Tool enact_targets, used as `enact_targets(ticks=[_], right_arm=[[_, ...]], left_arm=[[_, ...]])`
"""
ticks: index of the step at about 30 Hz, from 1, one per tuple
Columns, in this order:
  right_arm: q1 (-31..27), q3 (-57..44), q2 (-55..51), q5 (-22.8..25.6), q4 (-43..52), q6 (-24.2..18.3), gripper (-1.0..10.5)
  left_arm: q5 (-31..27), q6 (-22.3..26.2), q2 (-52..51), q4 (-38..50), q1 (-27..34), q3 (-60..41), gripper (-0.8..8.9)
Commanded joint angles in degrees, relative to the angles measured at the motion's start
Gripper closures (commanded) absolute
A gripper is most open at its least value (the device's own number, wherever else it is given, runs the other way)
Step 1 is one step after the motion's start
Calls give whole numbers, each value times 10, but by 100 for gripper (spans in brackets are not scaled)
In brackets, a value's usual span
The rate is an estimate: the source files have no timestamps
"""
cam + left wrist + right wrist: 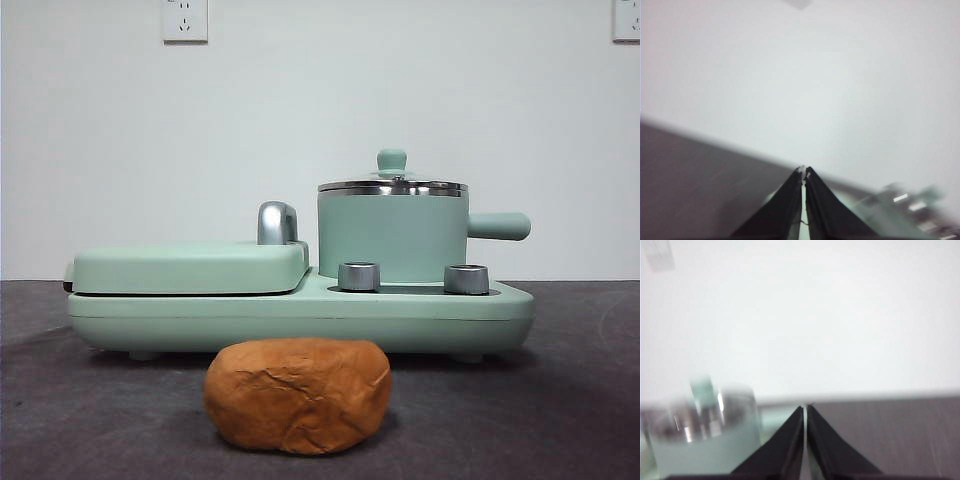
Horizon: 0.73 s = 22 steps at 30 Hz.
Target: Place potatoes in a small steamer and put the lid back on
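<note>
An orange-brown wrinkled loaf of bread (298,394) lies on the dark table in front of the appliance, near the front view's camera. The mint-green small steamer (392,235) stands on the right side of the appliance base, its side handle (498,226) pointing right. The clear lid (392,186) with its steel rim and mint-green knob (391,159) sits on the steamer. My left gripper (803,170) is shut and holds nothing, well above the table. My right gripper (805,407) is shut and empty too, with the blurred steamer (702,437) and lid beside it. Neither arm shows in the front view.
The mint-green appliance base (300,315) carries a flat griddle with a closed cover (190,268) and chrome handle (277,222) on its left. Two steel dials (359,276) (466,279) sit on the base in front of the steamer. A white wall rises behind.
</note>
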Motion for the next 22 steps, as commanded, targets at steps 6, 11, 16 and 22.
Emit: enact_targets(ticks=[6, 11, 16, 22], right_arm=[[2, 166, 47, -18, -228, 66, 940], [2, 278, 132, -77, -338, -10, 940], [2, 365, 223, -136, -391, -103, 940], [11, 443, 324, -166, -471, -262, 940]], left_arm=[[50, -24, 44, -153, -2, 137, 804], [112, 79, 138, -232, -2, 250, 804], [162, 200, 256, -328, -2, 359, 804], [201, 359, 392, -431, -13, 467, 805]])
